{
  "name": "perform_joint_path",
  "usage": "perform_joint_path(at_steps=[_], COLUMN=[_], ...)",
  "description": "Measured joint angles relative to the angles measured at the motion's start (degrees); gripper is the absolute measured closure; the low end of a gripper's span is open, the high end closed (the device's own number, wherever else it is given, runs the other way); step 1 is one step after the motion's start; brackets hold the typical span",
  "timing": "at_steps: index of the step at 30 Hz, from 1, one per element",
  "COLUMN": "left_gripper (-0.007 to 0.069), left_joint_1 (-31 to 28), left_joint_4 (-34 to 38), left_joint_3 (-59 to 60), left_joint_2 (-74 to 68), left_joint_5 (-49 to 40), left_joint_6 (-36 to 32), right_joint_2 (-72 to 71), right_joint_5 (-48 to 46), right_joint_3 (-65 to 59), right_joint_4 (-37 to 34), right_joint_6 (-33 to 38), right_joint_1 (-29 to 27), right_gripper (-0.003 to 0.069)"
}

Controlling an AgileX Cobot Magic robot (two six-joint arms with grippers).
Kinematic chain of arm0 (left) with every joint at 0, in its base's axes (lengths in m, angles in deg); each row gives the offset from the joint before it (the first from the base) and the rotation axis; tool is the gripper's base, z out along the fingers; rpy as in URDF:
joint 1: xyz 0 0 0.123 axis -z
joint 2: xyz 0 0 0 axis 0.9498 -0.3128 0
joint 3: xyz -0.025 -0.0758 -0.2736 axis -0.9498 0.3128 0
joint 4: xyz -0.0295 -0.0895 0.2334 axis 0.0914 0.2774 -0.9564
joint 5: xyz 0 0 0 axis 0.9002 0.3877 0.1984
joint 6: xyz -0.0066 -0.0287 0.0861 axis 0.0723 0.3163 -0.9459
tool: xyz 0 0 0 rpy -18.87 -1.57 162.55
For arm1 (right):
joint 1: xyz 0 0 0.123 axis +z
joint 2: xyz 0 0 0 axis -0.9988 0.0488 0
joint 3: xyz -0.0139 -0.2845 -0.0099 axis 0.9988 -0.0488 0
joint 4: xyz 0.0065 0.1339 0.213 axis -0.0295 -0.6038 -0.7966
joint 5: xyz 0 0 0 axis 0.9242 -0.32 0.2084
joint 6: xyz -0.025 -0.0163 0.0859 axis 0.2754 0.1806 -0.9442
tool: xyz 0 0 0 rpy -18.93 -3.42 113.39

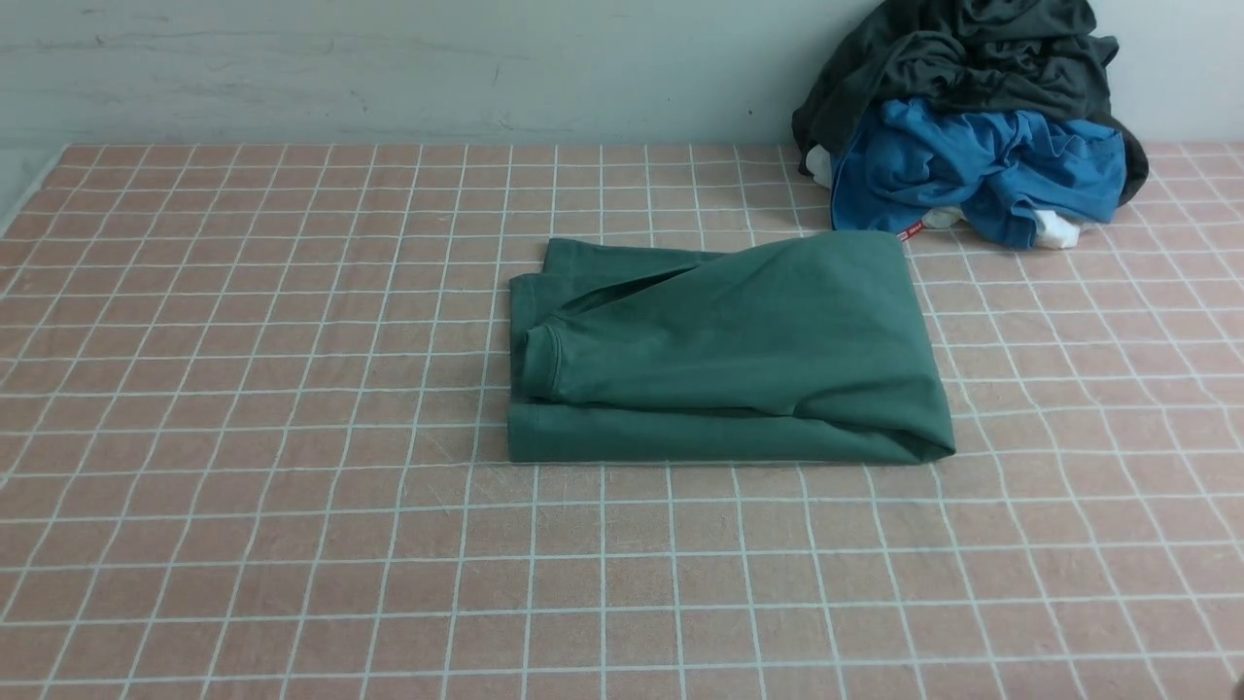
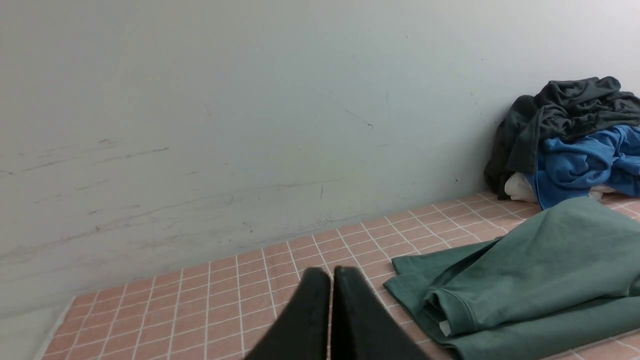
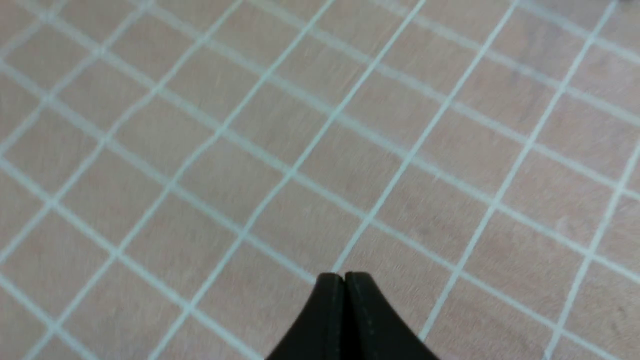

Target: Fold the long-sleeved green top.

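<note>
The green long-sleeved top lies folded into a compact rectangle in the middle of the pink checked tablecloth, a ribbed cuff showing at its left end. In the left wrist view the top lies off to one side of my left gripper, whose black fingers are shut with nothing between them, above bare cloth. My right gripper is shut too and empty, with only checked cloth beneath it. Neither arm shows in the front view.
A pile of clothes with a dark grey garment on top of a bright blue garment sits at the back right against the pale wall. The top's far right corner almost reaches it. The pile also shows in the left wrist view, dark grey garment uppermost.
</note>
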Motion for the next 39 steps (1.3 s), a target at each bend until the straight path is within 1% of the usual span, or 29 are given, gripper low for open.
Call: perform_joint_path(at_steps=[3, 5, 7, 9, 11, 19, 22, 26, 27, 29, 31, 34, 39], left_gripper=[0.0627, 0.0627, 0.0627, 0.0627, 0.0627, 0.0627, 0.0627, 0.0627, 0.0627, 0.0627, 0.0627, 0.0627, 0.0627], left_joint_1=[0.0, 0.0, 0.0, 0.0, 0.0, 0.0, 0.0, 0.0, 0.0, 0.0, 0.0, 0.0, 0.0], left_joint_4=[0.0, 0.0, 0.0, 0.0, 0.0, 0.0, 0.0, 0.0, 0.0, 0.0, 0.0, 0.0, 0.0], left_joint_3=[0.0, 0.0, 0.0, 0.0, 0.0, 0.0, 0.0, 0.0, 0.0, 0.0, 0.0, 0.0, 0.0], left_joint_2=[0.0, 0.0, 0.0, 0.0, 0.0, 0.1, 0.1, 0.1, 0.1, 0.1, 0.1, 0.1, 0.1], left_joint_5=[0.0, 0.0, 0.0, 0.0, 0.0, 0.0, 0.0, 0.0, 0.0, 0.0, 0.0, 0.0, 0.0], left_joint_6=[0.0, 0.0, 0.0, 0.0, 0.0, 0.0, 0.0, 0.0, 0.0, 0.0, 0.0, 0.0, 0.0], right_joint_2=[-9.0, -12.2, -20.5, -26.7, -29.4, -30.1, -30.1, -30.1, -30.1, -30.1, -30.1, -30.1, -30.1], right_joint_5=[0.3, 0.3, 0.2, 0.2, 0.5, 1.9, 1.9, 2.0, 2.0, 2.1, 2.1, 2.2, 2.3], right_joint_3=[-3.3, -4.2, -6.2, -7.7, -8.8, -9.1, -9.1, -9.1, -9.1, -9.1, -9.1, -9.1, -9.1], right_joint_4=[-1.0, -1.0, -1.0, -1.1, -1.2, -1.2, -1.2, -1.2, -1.2, -1.2, -1.2, -1.2, -1.2], right_joint_6=[0.0, 0.0, 0.0, 0.0, 0.0, 0.0, 0.4, 0.2, 0.2, -0.2, -0.4, -0.4, -0.4], right_joint_1=[-5.0, -6.5, -9.6, -11.5, -13.3, -17.5, -21.2, -27.6, -28.2, -31.8, -33.9, -35.3, -35.4], right_gripper=[0.0673, 0.0673, 0.0673, 0.0673, 0.0673, 0.0673, 0.0673, 0.0673, 0.0673, 0.0673, 0.0673, 0.0673, 0.0673])
